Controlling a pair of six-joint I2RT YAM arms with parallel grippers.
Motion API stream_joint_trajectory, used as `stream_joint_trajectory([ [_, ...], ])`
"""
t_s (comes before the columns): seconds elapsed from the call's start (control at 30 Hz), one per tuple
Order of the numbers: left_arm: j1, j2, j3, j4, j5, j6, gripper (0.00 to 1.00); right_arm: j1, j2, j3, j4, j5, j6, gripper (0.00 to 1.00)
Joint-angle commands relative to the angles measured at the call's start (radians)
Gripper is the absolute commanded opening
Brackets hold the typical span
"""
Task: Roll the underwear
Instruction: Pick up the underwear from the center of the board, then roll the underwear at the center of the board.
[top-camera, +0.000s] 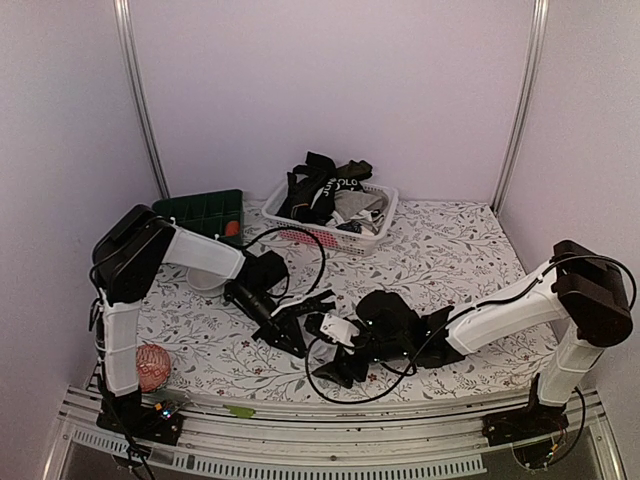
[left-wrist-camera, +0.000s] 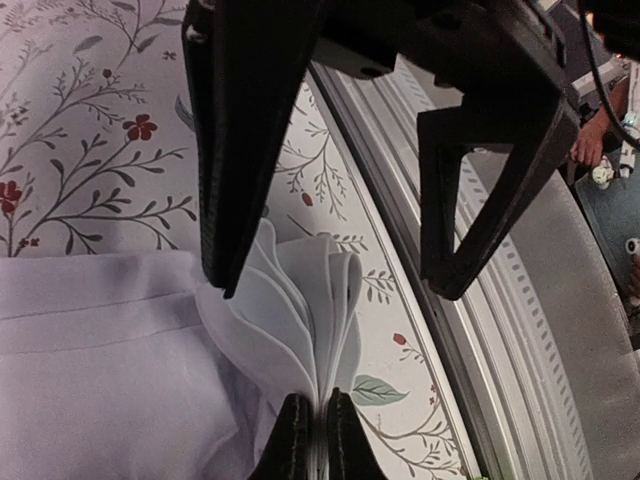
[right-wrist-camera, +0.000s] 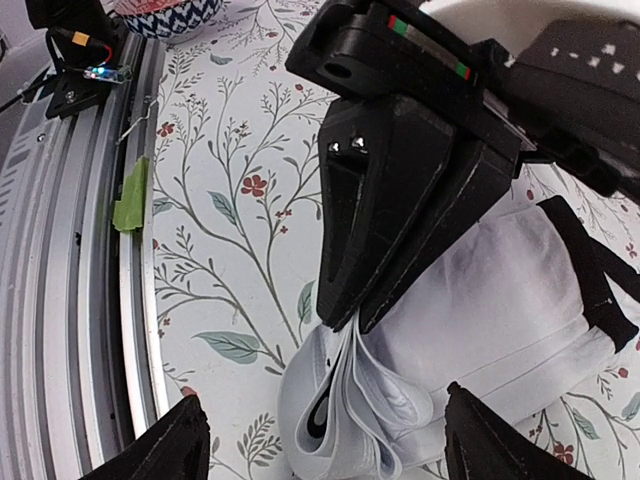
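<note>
— What sits at the back left?
— A green compartment tray (top-camera: 205, 210), with something small and orange at its right end.
— And the left gripper (left-wrist-camera: 318, 445)?
— Its jaws are pinched together on the folded edge of the white underwear (right-wrist-camera: 480, 320), which lies on the table (top-camera: 450, 250) near the front.
— The basket?
— The white lattice basket (top-camera: 345, 240) at the back holds a heap of black and grey garments (top-camera: 325, 185).
— The right gripper (right-wrist-camera: 340, 450)?
— Its jaws stand wide apart, one finger on either side of the folded end.

White underwear (right-wrist-camera: 500, 300) with black waistband, layers bunched at one end, on floral table (right-wrist-camera: 230, 200) near front edge; darker pieces (top-camera: 320, 185) heaped at rear.
</note>
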Motion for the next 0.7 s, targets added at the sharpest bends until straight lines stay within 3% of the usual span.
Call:
stream_joint_trajectory([
  [0.0, 0.017, 0.027, 0.024, -0.052, 0.035, 0.018, 0.00, 0.013, 0.051, 0.036, -0.004, 0.025, -0.093, 0.82],
  [0.2, 0.026, 0.030, 0.027, -0.051, 0.042, 0.016, 0.00, 0.015, 0.111, 0.065, -0.021, 0.020, -0.138, 0.81],
  [0.33, 0.028, 0.037, 0.027, -0.051, 0.042, 0.017, 0.00, 0.015, 0.130, 0.082, -0.031, 0.036, -0.152, 0.72],
  [0.5, 0.032, 0.037, 0.027, -0.047, 0.044, 0.014, 0.00, 0.016, 0.126, 0.089, -0.047, 0.027, -0.140, 0.45],
  [0.67, 0.054, 0.017, 0.016, -0.005, 0.049, -0.026, 0.01, 0.014, 0.144, 0.109, -0.063, 0.008, -0.115, 0.00],
])
